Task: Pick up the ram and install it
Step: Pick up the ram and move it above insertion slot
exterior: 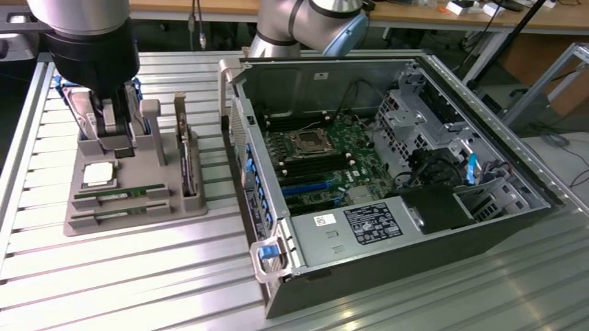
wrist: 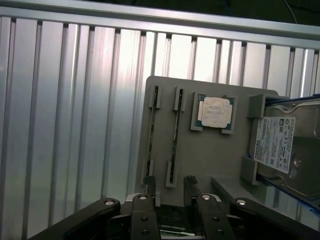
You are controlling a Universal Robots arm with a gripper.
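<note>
The black two-fingered gripper hangs with fingers spread over the grey plastic holder. Two thin green ram sticks stand slotted along its edge, beside the square silver processor chip.

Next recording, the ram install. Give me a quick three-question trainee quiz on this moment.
1. Where do the two ram sticks sit?
A) in the gray holder's slots
B) in the motherboard
C) loose on the table
2. True or false: the computer case has its side panel on.
3. Fill in: the gripper's jaws, over the holder, stand ____.
Key: 1 A; 2 false; 3 open.
</note>
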